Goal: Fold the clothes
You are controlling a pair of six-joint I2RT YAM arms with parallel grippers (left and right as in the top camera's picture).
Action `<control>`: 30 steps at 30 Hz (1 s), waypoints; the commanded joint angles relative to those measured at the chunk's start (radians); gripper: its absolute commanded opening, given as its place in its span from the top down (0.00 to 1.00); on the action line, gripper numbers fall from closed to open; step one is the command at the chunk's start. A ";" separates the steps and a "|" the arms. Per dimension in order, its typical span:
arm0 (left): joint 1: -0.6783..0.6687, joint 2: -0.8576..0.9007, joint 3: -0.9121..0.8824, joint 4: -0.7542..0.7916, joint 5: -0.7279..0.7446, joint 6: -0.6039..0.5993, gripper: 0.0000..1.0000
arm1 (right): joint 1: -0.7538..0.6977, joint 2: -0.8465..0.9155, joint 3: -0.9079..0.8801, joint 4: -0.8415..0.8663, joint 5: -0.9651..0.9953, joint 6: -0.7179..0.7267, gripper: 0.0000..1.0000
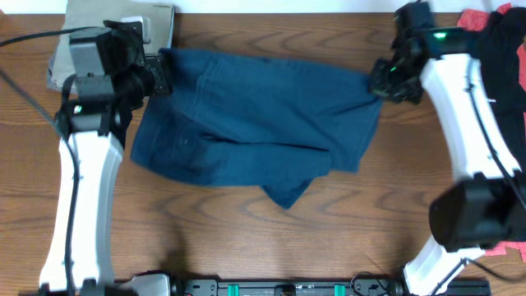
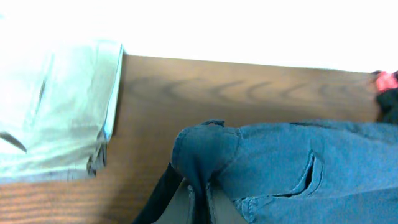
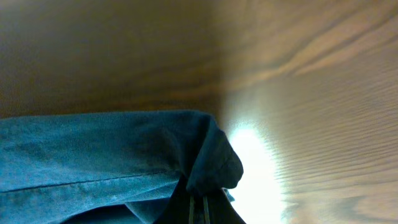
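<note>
The navy-blue denim garment (image 1: 255, 123) is held up in the air over the middle of the wooden table, with a flap folded under at its near edge. My left gripper (image 1: 160, 76) is shut on the garment's top left corner; the left wrist view shows the cloth bunched between the fingers (image 2: 200, 186). My right gripper (image 1: 380, 82) is shut on the garment's top right corner, and the right wrist view shows denim pinched in the jaws (image 3: 205, 186). A pocket slit shows on the garment (image 2: 311, 177).
Folded khaki-beige trousers (image 1: 115, 29) lie at the back left, just behind my left gripper, also in the left wrist view (image 2: 56, 112). A black T-shirt (image 1: 505, 57) and something red (image 1: 477, 20) lie at the far right edge.
</note>
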 commanded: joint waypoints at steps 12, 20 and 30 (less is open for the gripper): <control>-0.092 -0.336 0.007 0.002 -0.014 -0.054 0.94 | -0.056 -0.329 0.185 -0.127 0.038 -0.063 0.99; -0.092 -0.564 0.010 0.001 -0.015 -0.057 0.94 | -0.056 -0.493 0.219 -0.166 0.037 -0.065 0.99; -0.092 -0.702 0.051 -0.031 -0.050 -0.092 0.94 | -0.056 -0.614 0.266 -0.204 0.037 -0.060 0.99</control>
